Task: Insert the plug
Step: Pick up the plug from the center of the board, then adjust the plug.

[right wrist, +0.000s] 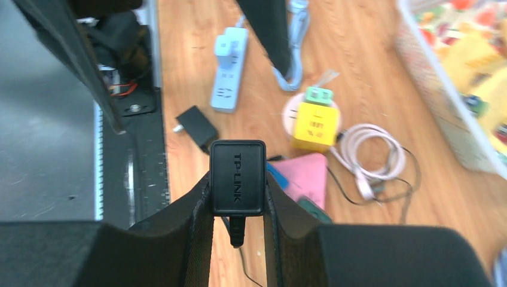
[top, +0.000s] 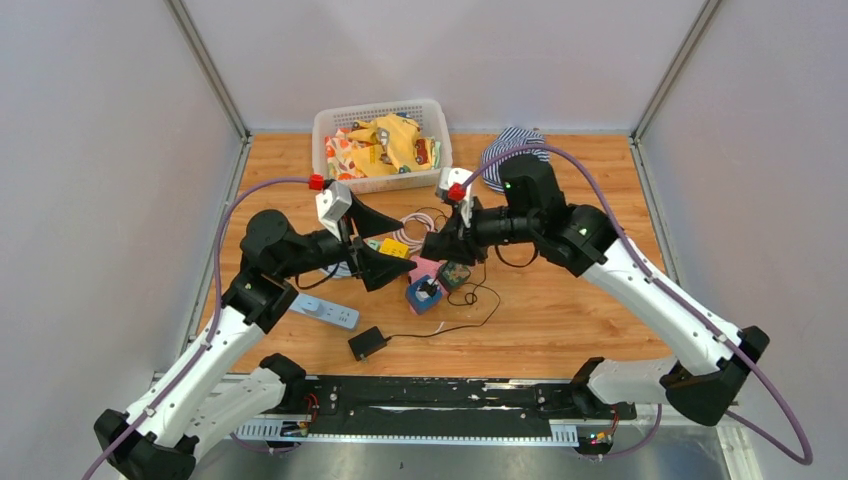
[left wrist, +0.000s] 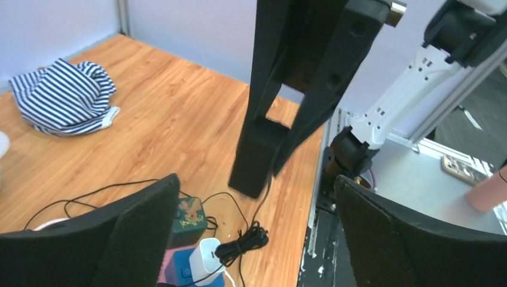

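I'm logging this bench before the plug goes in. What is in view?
wooden table: one, brown, under everything
white plastic mesh basket: one, white, far centre, holding snack packets
striped cloth: one, blue-white, far right
white power strip: one, white, near left
black TP-LINK adapter: one, black, held above centre
loose black adapter: one, black, near centre
coiled cable: one, white, centre
small plastic cubes: several, yellow, pink, blue, green, centre
left gripper: one, black, open
right gripper: one, black, shut on TP-LINK adapter
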Robot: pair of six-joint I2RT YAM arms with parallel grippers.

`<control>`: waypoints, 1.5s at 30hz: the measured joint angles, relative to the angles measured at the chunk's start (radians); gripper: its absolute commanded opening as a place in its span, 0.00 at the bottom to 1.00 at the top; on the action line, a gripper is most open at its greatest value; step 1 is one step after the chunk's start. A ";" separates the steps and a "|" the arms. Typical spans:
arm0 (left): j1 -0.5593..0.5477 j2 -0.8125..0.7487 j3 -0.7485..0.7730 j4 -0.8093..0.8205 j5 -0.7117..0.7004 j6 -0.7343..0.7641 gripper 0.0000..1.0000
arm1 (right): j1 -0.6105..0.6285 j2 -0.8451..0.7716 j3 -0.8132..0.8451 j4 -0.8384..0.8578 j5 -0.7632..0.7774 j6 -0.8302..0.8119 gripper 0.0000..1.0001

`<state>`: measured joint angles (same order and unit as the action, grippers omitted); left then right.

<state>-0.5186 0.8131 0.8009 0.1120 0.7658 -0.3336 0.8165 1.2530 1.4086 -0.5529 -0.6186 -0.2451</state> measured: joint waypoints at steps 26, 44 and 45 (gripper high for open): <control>0.198 0.140 0.093 -0.439 -0.525 0.053 1.00 | -0.216 -0.018 -0.265 0.394 0.787 -0.279 0.00; 0.327 0.075 -0.004 -0.447 -0.506 -0.007 1.00 | -0.175 0.122 -0.504 0.771 0.312 -0.077 0.00; 0.327 0.074 -0.010 -0.449 -0.508 -0.006 1.00 | -0.174 0.129 -0.504 0.784 0.295 -0.065 0.00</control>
<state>-0.1913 0.8871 0.7914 -0.3367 0.2577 -0.3401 0.6430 1.3815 0.9043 0.2306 -0.3237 -0.3099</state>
